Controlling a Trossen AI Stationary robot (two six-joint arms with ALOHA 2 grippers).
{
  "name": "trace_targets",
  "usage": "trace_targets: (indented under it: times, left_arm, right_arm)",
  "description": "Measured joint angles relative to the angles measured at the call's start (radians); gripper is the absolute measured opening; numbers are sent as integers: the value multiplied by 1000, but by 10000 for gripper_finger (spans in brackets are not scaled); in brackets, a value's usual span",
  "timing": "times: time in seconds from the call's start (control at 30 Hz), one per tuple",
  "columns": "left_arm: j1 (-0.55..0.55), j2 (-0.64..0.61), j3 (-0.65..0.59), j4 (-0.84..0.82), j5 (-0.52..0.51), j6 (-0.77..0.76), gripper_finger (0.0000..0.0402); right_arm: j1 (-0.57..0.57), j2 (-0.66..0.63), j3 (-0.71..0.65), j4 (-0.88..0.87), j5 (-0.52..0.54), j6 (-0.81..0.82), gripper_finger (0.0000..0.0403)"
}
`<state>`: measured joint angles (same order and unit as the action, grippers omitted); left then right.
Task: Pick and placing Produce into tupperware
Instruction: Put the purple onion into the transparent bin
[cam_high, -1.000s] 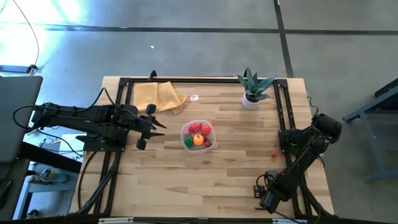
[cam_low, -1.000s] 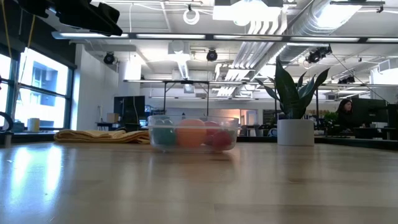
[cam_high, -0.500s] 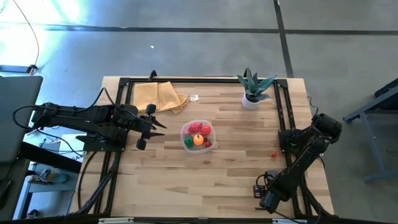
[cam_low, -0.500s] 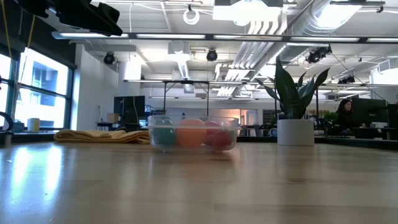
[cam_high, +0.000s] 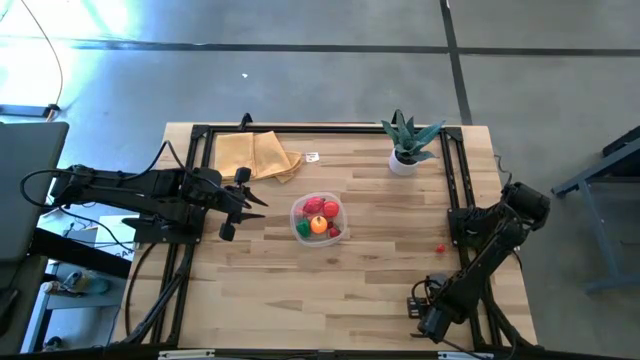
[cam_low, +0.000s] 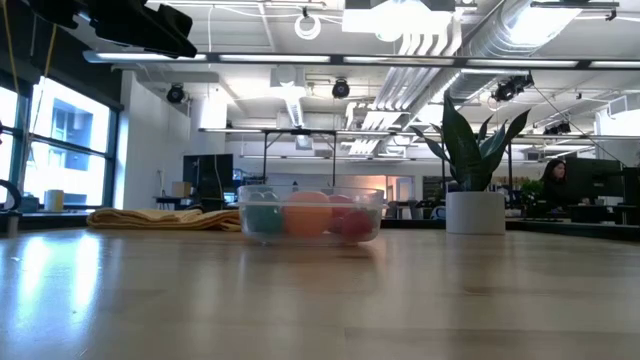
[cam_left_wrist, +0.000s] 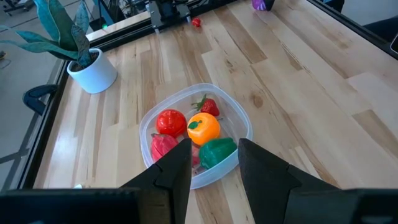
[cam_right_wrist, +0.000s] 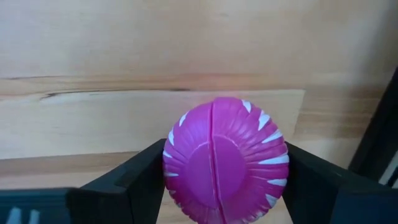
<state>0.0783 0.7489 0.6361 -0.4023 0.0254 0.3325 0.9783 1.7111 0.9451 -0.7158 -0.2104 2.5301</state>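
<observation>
The clear tupperware (cam_high: 318, 218) sits mid-table and holds red, orange and green toy produce (cam_left_wrist: 203, 129). It also shows in the low view (cam_low: 310, 213). A small red piece (cam_high: 440, 247) lies on the wood near the right rail and shows in the left wrist view (cam_left_wrist: 196, 22). My left gripper (cam_high: 250, 203) hovers open just left of the tupperware, its fingers framing it (cam_left_wrist: 211, 165). My right gripper (cam_high: 425, 310) is at the table's near right corner, shut on a magenta, white-striped ball (cam_right_wrist: 225, 158). My right gripper pinches the magenta ball between its two fingers (cam_right_wrist: 140, 180), one on each side at its widest part (cam_right_wrist: 171, 155). The fingers come from above, pointing down at the wood. I cannot tell whether the ball rests on the table or is lifted clear.
A potted plant (cam_high: 405, 142) stands near the far right corner. A folded tan cloth (cam_high: 258, 155) lies at the far left. Black frame rails (cam_high: 462, 190) run along the table's sides. Bare wood lies between the tupperware and the right gripper.
</observation>
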Motion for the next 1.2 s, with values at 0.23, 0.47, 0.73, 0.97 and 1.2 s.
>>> trace_targets:
  times: [0.23,0.47,0.73,0.97,1.2]
  left_arm:
    - [0,0,0,0,0,0,120]
    - [0,0,0,0,0,0,120]
    - [0,0,0,0,0,0,120]
    - [0,0,0,0,0,0,120]
    - [0,0,0,0,0,0,120]
  right_arm:
    - [-1,-39,0,-35,103,-18,250]
    - [-47,-87,0,-145,291,-111,250]
    - [-231,-159,0,-237,548,-429,250]
    - [-457,-196,23,-151,620,-899,250]
    - [-668,-196,118,-24,703,-1430,250]
